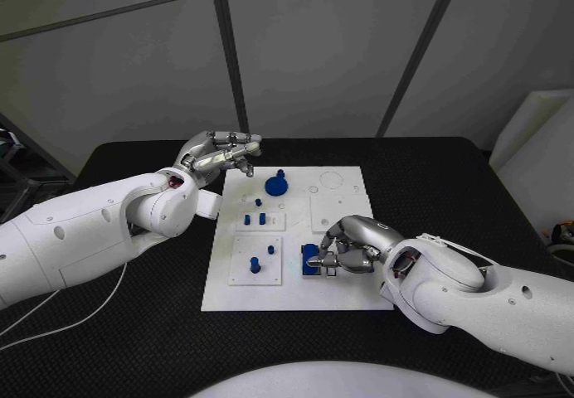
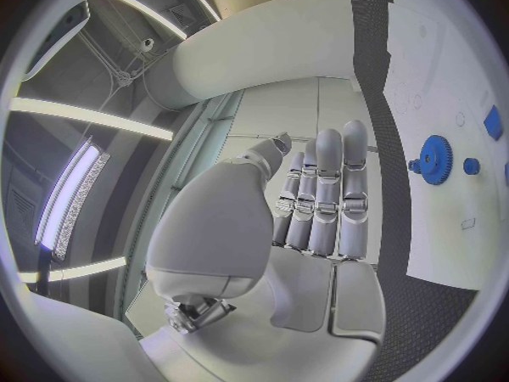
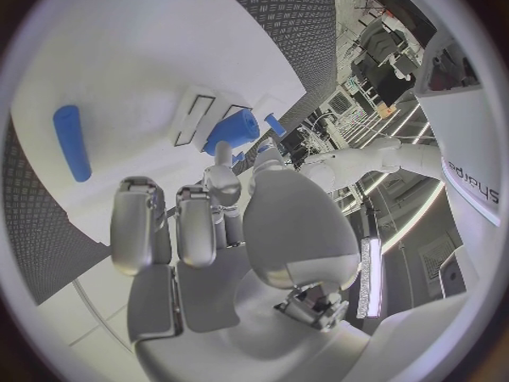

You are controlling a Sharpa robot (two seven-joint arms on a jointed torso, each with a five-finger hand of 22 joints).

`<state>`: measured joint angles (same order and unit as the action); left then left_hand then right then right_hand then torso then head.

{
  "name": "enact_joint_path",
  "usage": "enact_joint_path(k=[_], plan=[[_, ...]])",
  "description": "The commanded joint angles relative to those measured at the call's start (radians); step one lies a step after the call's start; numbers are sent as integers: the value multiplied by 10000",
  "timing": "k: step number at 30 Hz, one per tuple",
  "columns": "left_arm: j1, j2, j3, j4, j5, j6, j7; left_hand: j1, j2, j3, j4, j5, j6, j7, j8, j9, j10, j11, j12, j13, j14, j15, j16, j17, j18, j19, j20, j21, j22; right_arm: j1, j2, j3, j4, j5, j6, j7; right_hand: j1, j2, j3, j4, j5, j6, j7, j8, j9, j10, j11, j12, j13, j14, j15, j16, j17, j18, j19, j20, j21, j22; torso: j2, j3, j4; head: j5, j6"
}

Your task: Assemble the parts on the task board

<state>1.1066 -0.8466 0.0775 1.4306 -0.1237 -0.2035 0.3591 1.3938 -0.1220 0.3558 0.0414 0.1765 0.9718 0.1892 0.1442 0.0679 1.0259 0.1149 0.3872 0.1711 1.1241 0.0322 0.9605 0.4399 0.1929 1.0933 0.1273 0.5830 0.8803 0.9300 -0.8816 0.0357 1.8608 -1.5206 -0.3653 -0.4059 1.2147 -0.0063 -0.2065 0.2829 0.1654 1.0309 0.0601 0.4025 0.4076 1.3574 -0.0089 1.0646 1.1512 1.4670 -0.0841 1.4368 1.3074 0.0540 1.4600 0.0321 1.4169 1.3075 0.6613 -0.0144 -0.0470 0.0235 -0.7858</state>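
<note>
We see the white board point(image 1: 299, 282) lying lengthwise away from us on the black tabletop point(image 1: 454, 174). Left hand point(image 1: 219, 152) hovers off the board's far-left corner, fingers point(image 2: 327, 197) straight, together, holding nothing. A blue gear point(image 1: 276, 185) lies flat nearby. Right hand point(image 1: 349, 245) sits over the near-right area, fingers curled at a blue block point(image 1: 311, 259); grip unclear. Small blue pegs point(image 1: 255, 264) stand upright to its left.
</note>
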Motion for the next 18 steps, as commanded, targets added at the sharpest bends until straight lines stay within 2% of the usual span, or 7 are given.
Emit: enact_joint_path(k=[1, 7, 13, 18], plan=[[12, -6, 2, 4, -36, 127, 41, 34, 54, -52, -1, -23, -66, 34, 55, 0, -74, 1, 55, 12, -10, 30, 25, -17, -100, 8, 47, -51, -9, 11, 14, 3, 19, -521, -24, 122, -40, -16, 11, 43, 1, 4, -21, -53, 20, 14, -64, -46, -1, 587, 46, -62, 278, 2, -40, 1, -46, 346, 1, 5, 19, 16, -12], [12, -7, 1, 3, -36, 142, 31, 34, 54, -52, -1, -23, -66, 34, 55, 0, -74, 1, 55, 12, -10, 30, 25, -17, -100, 8, 47, -51, -9, 10, 96, 2, -27, -804, 324, -17, 486, 23, 21, -91, 188, 19, -30, -58, 85, 14, -75, -96, 0, 585, 36, -79, 271, 3, -42, -8, -54, 346, 11, 2, 9, 38, -10], [12, 3, 1, 12, -36, 148, 41, 20, 54, -70, 13, -27, -76, 41, 62, 1, -87, 9, 66, 12, -14, 36, 25, -18, -102, 11, 50, -58, -17, 9, 163, 2, -64, -1108, 581, -169, 1030, 95, 65, -255, 271, 21, -29, -75, 135, 12, -79, -147, -4, 587, 33, -86, 279, 6, -48, -11, -69, 337, 24, 5, 15, 45, -65], [12, 2, 1, 39, -36, 150, 34, 20, 54, -70, 13, -27, -76, 41, 62, 1, -87, 9, 66, 12, -14, 36, 25, -18, -102, 11, 50, -58, -17, 9, 143, 2, -93, -1203, 519, -282, 1415, 363, 189, -326, 524, 18, -42, -104, 162, 24, -96, -170, 7, 595, 19, -75, 310, 1, -36, -22, -60, 358, 25, 6, 25, 40, -94]])
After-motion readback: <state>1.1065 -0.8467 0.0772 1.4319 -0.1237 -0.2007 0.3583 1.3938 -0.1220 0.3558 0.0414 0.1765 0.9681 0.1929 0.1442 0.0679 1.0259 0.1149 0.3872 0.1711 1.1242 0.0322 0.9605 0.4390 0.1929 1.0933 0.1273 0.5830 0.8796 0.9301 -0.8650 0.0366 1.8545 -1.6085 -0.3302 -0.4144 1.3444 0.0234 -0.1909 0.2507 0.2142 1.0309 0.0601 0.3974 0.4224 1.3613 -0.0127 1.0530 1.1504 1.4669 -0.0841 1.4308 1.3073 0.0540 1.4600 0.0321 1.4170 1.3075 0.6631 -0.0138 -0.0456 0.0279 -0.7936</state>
